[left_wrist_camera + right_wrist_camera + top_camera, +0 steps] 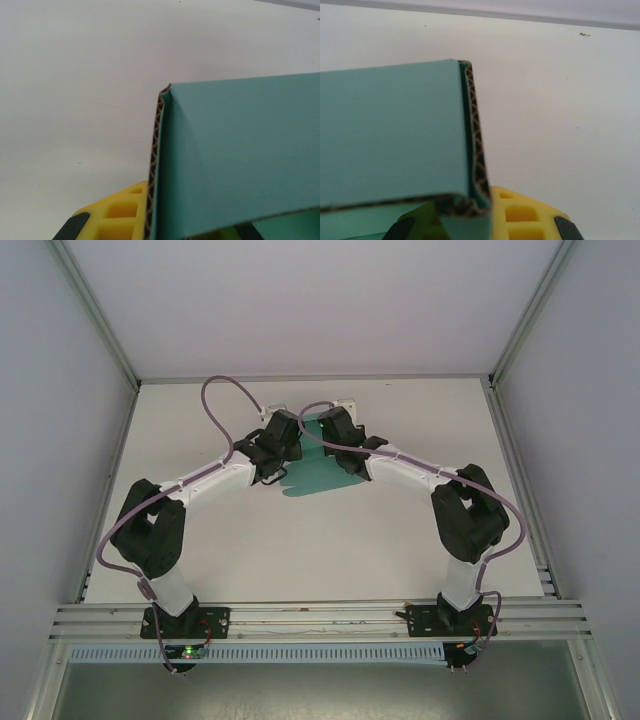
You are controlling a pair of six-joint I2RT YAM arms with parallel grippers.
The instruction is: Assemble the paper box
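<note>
The paper box is teal-green corrugated card, partly folded, lying at the middle of the white table towards the back. My left gripper holds its left side and my right gripper its right side. In the left wrist view a folded wall of the paper box stands between the yellow fingers, with my left gripper shut on its raw edge. In the right wrist view my right gripper is shut on the doubled-over wall of the paper box, one yellow finger outside it.
Purple cables loop over both arms. Small white mounts sit on my wrists behind the grippers. Metal rails run along the table's near edge, and side walls close in left and right.
</note>
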